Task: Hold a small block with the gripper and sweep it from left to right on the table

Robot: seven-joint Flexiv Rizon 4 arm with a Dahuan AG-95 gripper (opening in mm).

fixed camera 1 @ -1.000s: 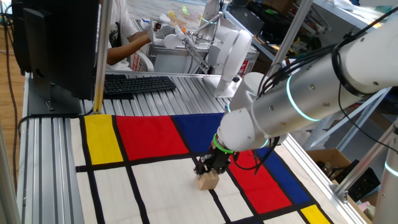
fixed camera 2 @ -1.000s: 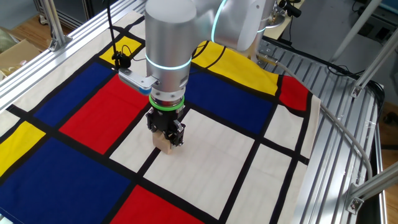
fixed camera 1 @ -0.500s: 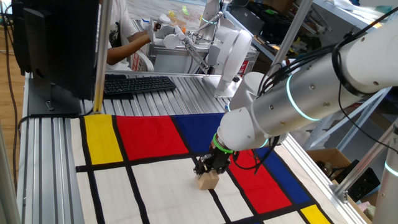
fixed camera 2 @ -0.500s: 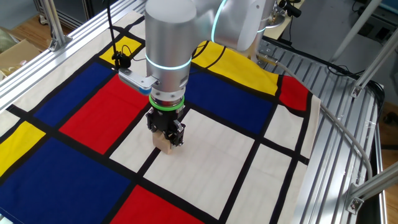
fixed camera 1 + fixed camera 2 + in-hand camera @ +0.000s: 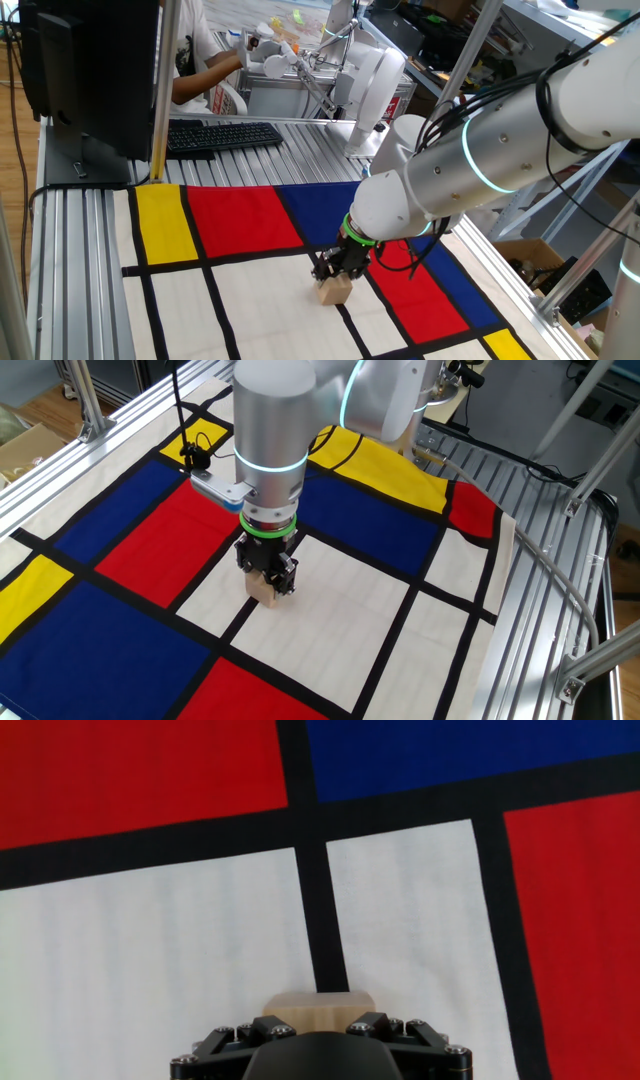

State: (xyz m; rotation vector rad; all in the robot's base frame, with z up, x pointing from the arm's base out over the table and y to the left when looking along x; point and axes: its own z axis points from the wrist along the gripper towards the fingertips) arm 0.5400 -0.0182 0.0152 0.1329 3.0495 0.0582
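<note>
Small block (image 5: 335,291), a plain tan wooden cube, sits pinched in the black gripper (image 5: 337,268), resting on the table (image 5: 240,310) where a black line crosses the cloth's white panels. Only its lower half shows in either fixed view (image 5: 264,592); the fingers cover its top. In the hand view just a curved sliver of the block (image 5: 318,1007) peeks above the gripper's (image 5: 320,1038) screwed black housing, and the fingertips themselves show at either side of the block. Above the gripper, a green ring (image 5: 268,530) and the big white arm (image 5: 270,430) block the cloth behind. Beyond the cloth's far edge lie a keyboard (image 5: 220,135) and a person (image 5: 200,60), mostly cut off by a dark monitor (image 5: 95,70).
</note>
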